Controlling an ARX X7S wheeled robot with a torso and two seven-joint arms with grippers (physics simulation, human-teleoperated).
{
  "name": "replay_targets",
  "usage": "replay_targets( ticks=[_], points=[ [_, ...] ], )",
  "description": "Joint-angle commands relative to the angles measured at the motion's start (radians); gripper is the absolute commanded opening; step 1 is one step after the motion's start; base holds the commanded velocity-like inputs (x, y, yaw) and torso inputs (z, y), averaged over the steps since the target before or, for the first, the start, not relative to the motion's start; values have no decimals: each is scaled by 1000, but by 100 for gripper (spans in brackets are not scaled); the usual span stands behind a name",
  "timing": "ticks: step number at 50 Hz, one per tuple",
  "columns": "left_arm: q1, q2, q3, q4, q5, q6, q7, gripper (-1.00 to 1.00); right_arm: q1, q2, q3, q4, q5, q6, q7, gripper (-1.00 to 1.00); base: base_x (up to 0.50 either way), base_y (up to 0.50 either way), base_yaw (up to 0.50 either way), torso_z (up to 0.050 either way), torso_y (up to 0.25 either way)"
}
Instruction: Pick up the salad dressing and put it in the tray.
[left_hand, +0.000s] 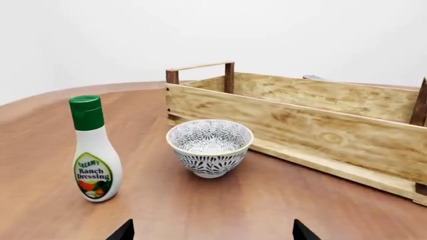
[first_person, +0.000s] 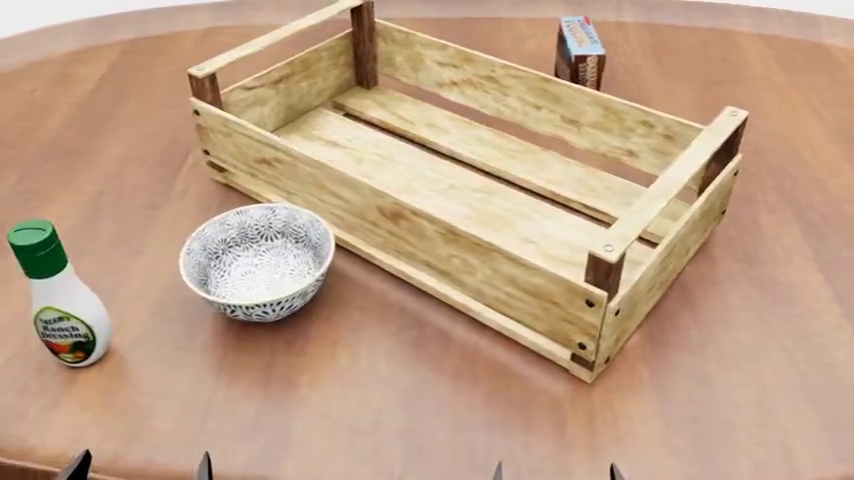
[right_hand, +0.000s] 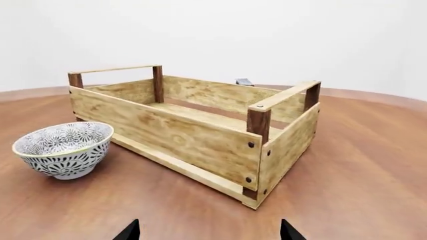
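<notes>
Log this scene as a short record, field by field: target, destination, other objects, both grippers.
target: salad dressing, upright on the table, untouched, left of the bowl
destination: tray, nothing seen inside it
other objects: patterned bowl between bottle and tray, apart from both; carton upright behind the tray
left gripper: open, only its fingertips show at the near table edge, holding nothing
right gripper: open, fingertips only, holding nothing
task state: bottle not yet picked up

The brown wooden table (first_person: 747, 330) carries the tray (first_person: 441, 260), bowl (first_person: 256, 262), salad dressing (first_person: 56, 300) and carton (first_person: 579, 50).
</notes>
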Motion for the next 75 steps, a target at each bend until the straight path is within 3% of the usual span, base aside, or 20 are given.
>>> replay_targets(
  ticks=[1, 18, 31, 37, 43, 50, 59, 75],
  points=[
    [-1, -14, 16, 1, -13, -2, -17, 100, 0, 14, -17, 0, 15, -6, 13, 100, 27, 500, 0, 0, 0],
    [-8, -32, 40, -4, -22, -2, -41, 100, 8, 32, -41, 8, 27, -8, 34, 100, 28, 500, 0, 0, 0],
    [-26, -50, 76, -4, 7, -37, -63, 100, 42, 35, -52, 8, -5, 82, 92, 100, 0, 2, 0, 0, 0],
    [-45, -64, 61, 131, -7, -144, -83, 100, 47, 45, -24, -80, 11, 101, 122, 100, 238, 0, 0, 0, 0],
    [-96, -82, 4, 331, -115, -343, -87, 100, 76, 73, 20, -291, 69, 269, 138, 100, 500, 0, 0, 0, 0],
    [-137, -103, -41, 465, -180, -470, -107, 100, 93, 96, 64, -449, 109, 347, 160, 100, 500, 0, 0, 0, 0],
    [-143, -136, -72, 632, -218, -519, -125, 100, 111, 127, 104, -568, 142, 407, 181, 100, 500, 0, 0, 0, 0],
    [-144, -143, -82, 646, -242, -517, -134, 100, 105, 140, 109, -583, 139, 374, 210, 100, 500, 0, 0, 0, 0]
  ],
)
